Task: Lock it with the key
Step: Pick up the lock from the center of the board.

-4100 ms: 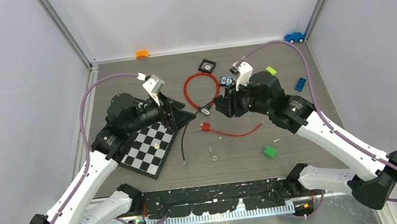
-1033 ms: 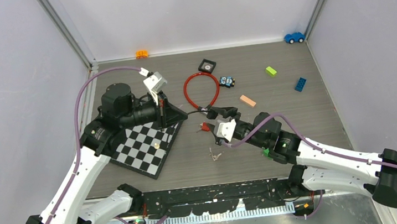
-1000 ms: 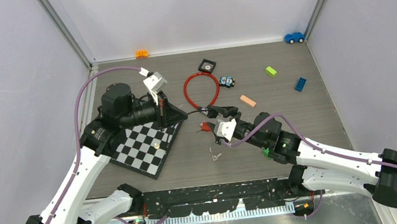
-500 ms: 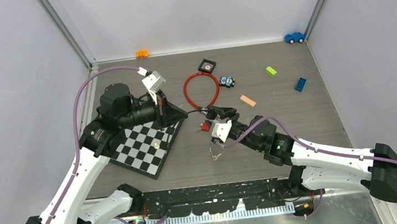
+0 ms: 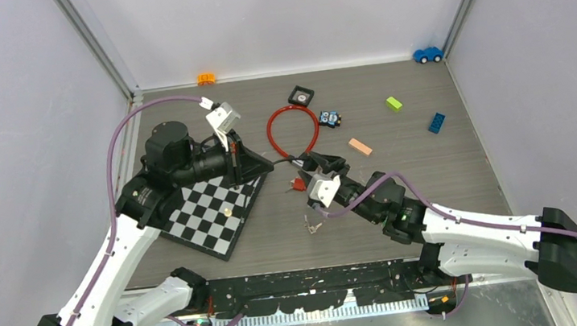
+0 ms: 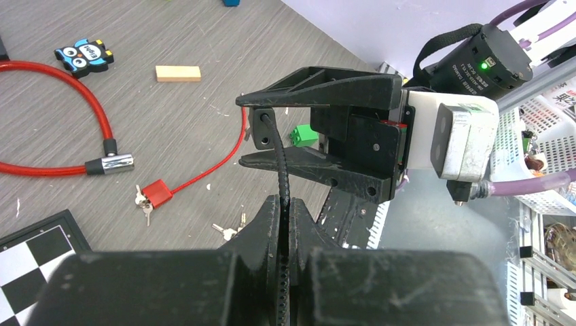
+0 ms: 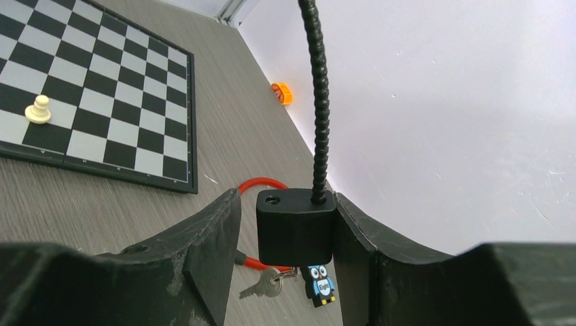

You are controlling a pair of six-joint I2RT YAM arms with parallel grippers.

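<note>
Mid-scene, L gripper (image 6: 280, 207) pinches the cable (image 6: 279, 166) while R gripper (image 7: 285, 200) stands spread round the lock body (image 7: 295, 234), not yet gripping; lock's seemingly just being steadied, key's already in its underside, turn remains.

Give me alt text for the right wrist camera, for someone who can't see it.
A black lock body sits between the open jaws of the right gripper, with a ribbed black cable rising from its top. Behind it are a chessboard with one white pawn, a red cable and an owl charm; a key hangs at the lock's underside.
</note>
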